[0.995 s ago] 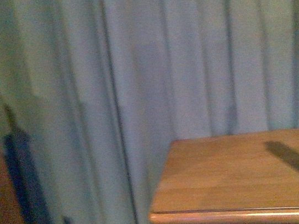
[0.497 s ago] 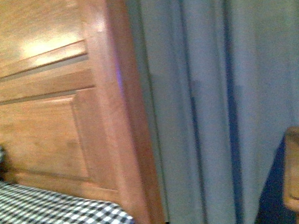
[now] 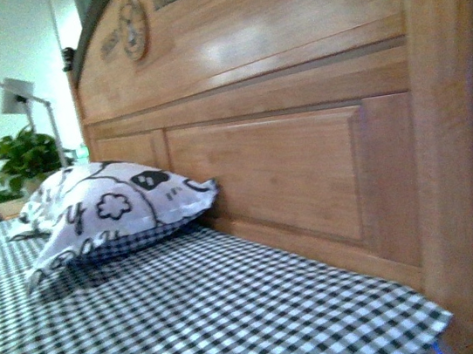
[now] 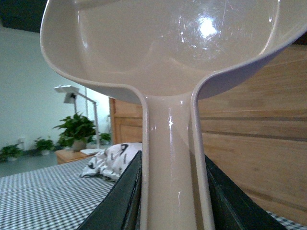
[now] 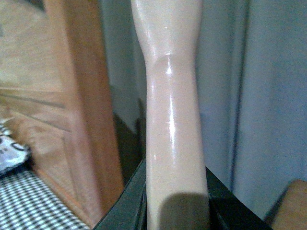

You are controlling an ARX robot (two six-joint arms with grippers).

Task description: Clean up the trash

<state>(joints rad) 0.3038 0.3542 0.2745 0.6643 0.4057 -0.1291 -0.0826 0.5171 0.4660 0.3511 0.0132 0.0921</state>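
Observation:
My left gripper [image 4: 170, 201] is shut on the handle of a beige dustpan [image 4: 163, 52], whose empty scoop fills the top of the left wrist view. My right gripper [image 5: 175, 206] is shut on a beige brush handle [image 5: 172, 120] that rises up the middle of the right wrist view. Neither arm shows in the front view. The small white paper wad is not in view in any frame. A white pillow with black doodle print [image 3: 109, 208] lies on the checked bed cover [image 3: 195, 324]; it also shows in the left wrist view [image 4: 112, 160].
A wooden headboard [image 3: 301, 133] runs along the right of the bed, its post [image 5: 81, 110] next to grey curtains [image 5: 268, 96]. Far off stand a potted plant [image 3: 22, 159], a desk lamp [image 3: 18, 93] and a bedside table [image 4: 72, 155]. A wooden corner [image 5: 295, 206] shows low by the curtains.
The front view has swung left, from the curtains and a wooden bedside table, past the headboard post, onto the bed with the pillow and headboard.

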